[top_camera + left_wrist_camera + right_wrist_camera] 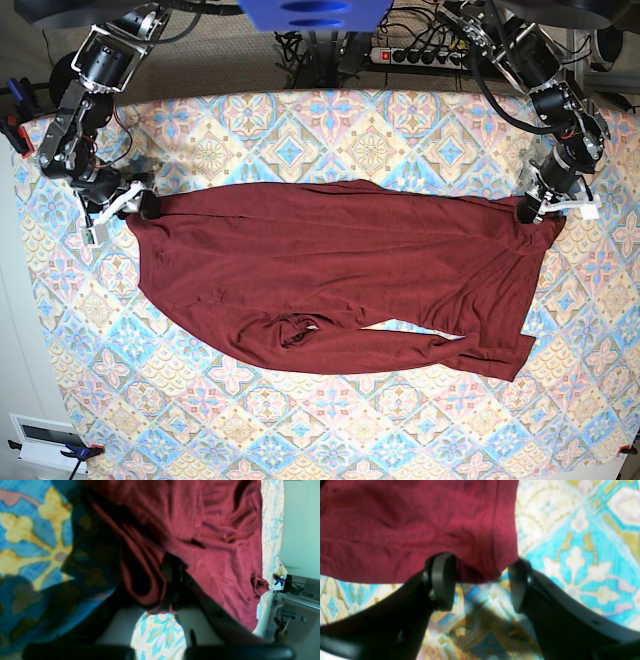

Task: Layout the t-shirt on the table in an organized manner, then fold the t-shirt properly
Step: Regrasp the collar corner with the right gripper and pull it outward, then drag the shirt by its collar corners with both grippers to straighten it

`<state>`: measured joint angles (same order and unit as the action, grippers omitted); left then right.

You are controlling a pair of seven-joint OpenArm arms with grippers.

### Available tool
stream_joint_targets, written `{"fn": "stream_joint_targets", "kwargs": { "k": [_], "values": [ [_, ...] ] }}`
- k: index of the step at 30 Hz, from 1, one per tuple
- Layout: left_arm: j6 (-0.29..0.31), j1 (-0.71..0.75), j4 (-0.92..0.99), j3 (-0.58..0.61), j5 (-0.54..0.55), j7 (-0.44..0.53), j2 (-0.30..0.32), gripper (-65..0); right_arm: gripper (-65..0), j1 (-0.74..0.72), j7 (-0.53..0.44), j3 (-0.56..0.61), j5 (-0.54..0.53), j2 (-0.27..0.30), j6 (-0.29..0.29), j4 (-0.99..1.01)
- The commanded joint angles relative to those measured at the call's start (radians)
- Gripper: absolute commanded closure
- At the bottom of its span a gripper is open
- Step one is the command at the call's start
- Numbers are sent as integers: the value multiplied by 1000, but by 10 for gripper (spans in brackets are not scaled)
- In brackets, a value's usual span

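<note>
The shirt [330,275] lies stretched across the table [380,130], long axis side to side, thin maroon jersey, wrinkled. Left gripper [530,208] pinches its corner; right gripper [480,582] gapes around another edge.

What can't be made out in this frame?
- Left wrist view: the left end effector is dark, blurred and draped by the t-shirt; its grip point is hidden.
- Base view: both end effectors are too small to read; the bunched fold hides how the sleeve lies.
- Right wrist view: the shirt is cut off by the top and left edges.
</note>
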<state>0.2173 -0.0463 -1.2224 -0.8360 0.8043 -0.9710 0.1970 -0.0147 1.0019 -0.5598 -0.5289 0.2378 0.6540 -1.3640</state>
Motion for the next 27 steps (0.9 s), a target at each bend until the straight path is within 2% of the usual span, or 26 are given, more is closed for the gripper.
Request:
{"fn": "stream_joint_targets", "kwargs": {
  "k": [1,4,8,10,13,19,27],
  "values": [
    [6,-13,-12,1,13,4,14,0,-316,-15,-21,-3,-20,19,5,-13],
    [6,-13,-12,1,13,2,14,0,-245,-15,-21,-3,-20,19,5,11],
    [6,-10,-12,2,13,1,14,0,-71,-15,-21,-6,-21,19,5,34],
    [6,-8,-12,2,13,1,15,0,-5,-15,-21,-9,-23,2,5,34],
    [8,-5,-12,2,13,1,20,0,-4,-15,-19,-10,-41,-2,5,24],
    [9,89,-106,20,57,1,42,0,0,-4,-13,-7,-195,-1,5,24],
    [9,191,-161,39,149,2,86,0,0,115,-12,-10,-198,27,5,-21]
  ]
}}
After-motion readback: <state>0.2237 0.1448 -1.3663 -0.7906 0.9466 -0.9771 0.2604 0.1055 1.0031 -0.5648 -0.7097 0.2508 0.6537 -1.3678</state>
